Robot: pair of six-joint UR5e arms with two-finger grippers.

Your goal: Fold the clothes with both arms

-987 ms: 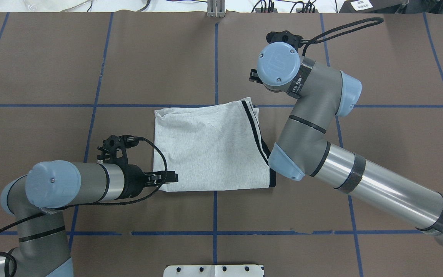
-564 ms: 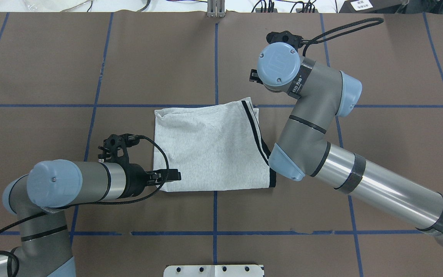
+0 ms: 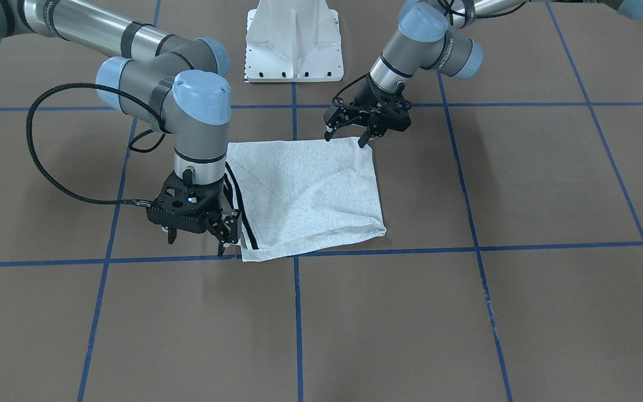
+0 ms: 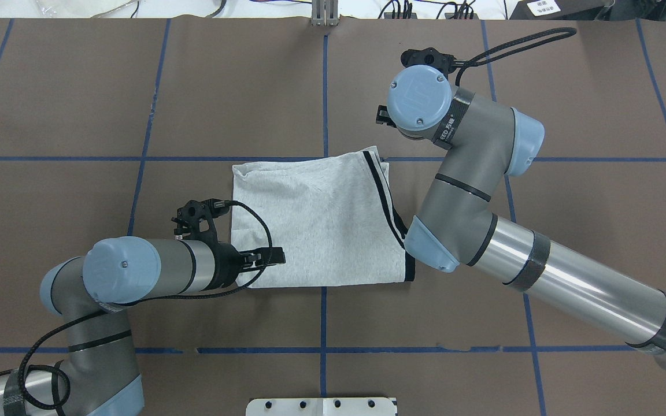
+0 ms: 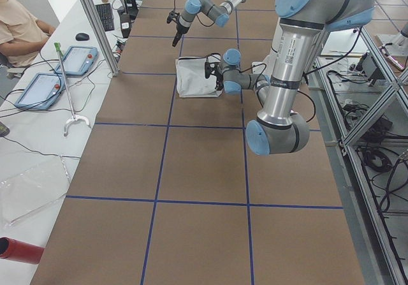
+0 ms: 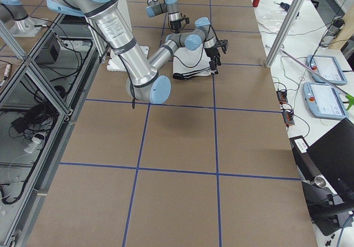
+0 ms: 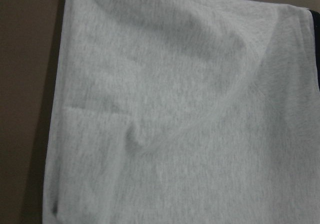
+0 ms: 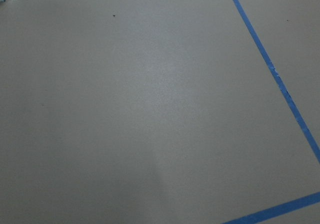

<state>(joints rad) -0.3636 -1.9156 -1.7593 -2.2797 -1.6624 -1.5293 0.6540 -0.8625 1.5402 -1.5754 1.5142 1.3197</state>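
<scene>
The clothes are one light grey T-shirt (image 3: pixel 305 190) (image 4: pixel 315 225), folded to a rough square at the table's middle. Black double stripes run along its edge on my right side. My left gripper (image 3: pixel 345 138) (image 4: pixel 272 255) is open and hovers over the shirt's corner nearest my base, holding nothing. The left wrist view is filled by grey fabric (image 7: pixel 175 108). My right gripper (image 3: pixel 229 234) points down at a slant beside the striped far corner. It looks open and holds nothing. In the overhead view it is mostly hidden under its wrist cap (image 4: pixel 420 98). The right wrist view shows only bare table.
The brown table (image 4: pixel 78 86) carries a blue tape grid (image 4: pixel 324 86). The white pedestal base (image 3: pixel 293 39) stands at the robot's edge. In the left side view a person (image 5: pixel 19 30) sits at a side bench with tablets (image 5: pixel 76 58), and a red cylinder (image 5: pixel 19 250) lies near the corner.
My left arm has swung inward, carrying its gripper rightward and further over the shirt's near corner. The right arm and the shirt have not moved.
</scene>
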